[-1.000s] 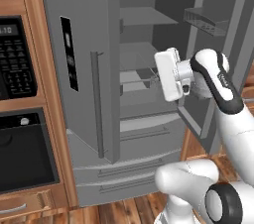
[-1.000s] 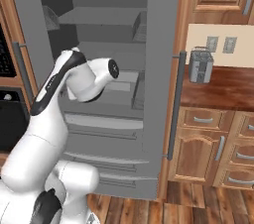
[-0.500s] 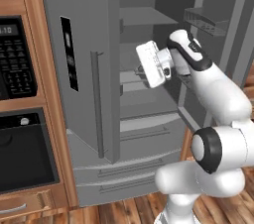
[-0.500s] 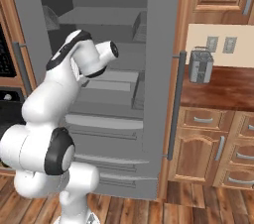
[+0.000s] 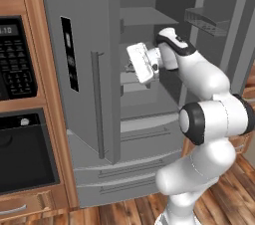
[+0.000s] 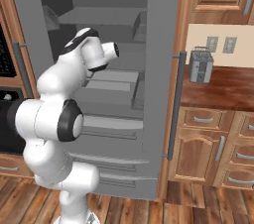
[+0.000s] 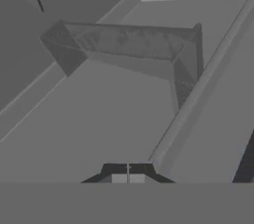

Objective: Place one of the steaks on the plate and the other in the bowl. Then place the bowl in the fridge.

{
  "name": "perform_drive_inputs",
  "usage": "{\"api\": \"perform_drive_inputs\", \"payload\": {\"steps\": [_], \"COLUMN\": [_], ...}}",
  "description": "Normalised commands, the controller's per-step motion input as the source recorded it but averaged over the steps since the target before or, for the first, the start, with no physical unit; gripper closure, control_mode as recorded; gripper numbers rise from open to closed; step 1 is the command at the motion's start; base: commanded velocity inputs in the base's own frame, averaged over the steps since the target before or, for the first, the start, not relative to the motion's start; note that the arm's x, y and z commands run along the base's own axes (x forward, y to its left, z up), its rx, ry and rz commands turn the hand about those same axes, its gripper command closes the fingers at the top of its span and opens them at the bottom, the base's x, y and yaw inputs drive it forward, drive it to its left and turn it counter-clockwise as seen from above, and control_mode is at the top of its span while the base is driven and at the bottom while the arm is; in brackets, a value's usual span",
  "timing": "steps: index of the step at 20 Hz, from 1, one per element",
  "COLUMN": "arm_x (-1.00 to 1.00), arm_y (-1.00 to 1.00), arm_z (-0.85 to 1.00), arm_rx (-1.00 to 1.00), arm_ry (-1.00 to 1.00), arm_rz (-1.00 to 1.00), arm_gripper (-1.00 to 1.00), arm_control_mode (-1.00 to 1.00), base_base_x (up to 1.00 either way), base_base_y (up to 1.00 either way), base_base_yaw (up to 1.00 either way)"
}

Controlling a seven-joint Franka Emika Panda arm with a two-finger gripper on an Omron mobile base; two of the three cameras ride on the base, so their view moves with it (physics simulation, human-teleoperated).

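The fridge [image 5: 89, 35] stands open, with bare grey shelves [image 5: 144, 17] inside. My arm reaches up in front of it, and the white hand [image 5: 142, 62] sits level with the middle shelf, near the edge of the left door. In the hand view my gripper [image 7: 128, 178] is shut, its fingertips together with nothing between them, facing a grey door bin [image 7: 134, 44]. The steaks, the plate and the bowl are out of view.
The fridge's right door [image 5: 219, 25] hangs open with a bin on it. Lower fridge drawers [image 5: 124, 169] are closed. A black wall oven [image 5: 20, 149] and keypad [image 5: 17, 69] sit to the left. A toaster [image 6: 201, 67] stands on the wood counter [image 6: 223, 86] to the right.
The arm has folded upward and the hand has swung left and slightly up toward the fridge's inside. The gripper stays shut.
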Motion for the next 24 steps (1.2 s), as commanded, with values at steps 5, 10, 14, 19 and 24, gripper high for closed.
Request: {"api": "perform_drive_inputs", "payload": {"steps": [5,10,14,19,24], "arm_x": [0.10,0.04,0.04,0.00,-0.04], "arm_y": [0.39,0.17,0.28,0.35,0.34], "arm_z": [-0.12,-0.07,-0.04,0.00,0.00], "arm_rx": [0.06,0.09,0.06,0.04,0.04], "arm_ry": [0.03,0.03,0.04,0.03,0.06], "arm_rz": [0.00,0.00,0.00,0.00,0.00], "arm_gripper": [1.00,1.00,1.00,1.00,1.00], "arm_control_mode": [-1.00,-1.00,-1.00,-1.00,-1.00], "base_base_x": [0.00,0.00,0.00,0.00,0.00], "base_base_y": [0.00,0.00,0.00,0.00,0.00], "base_base_yaw": [0.00,0.00,0.00,0.00,0.00]}}
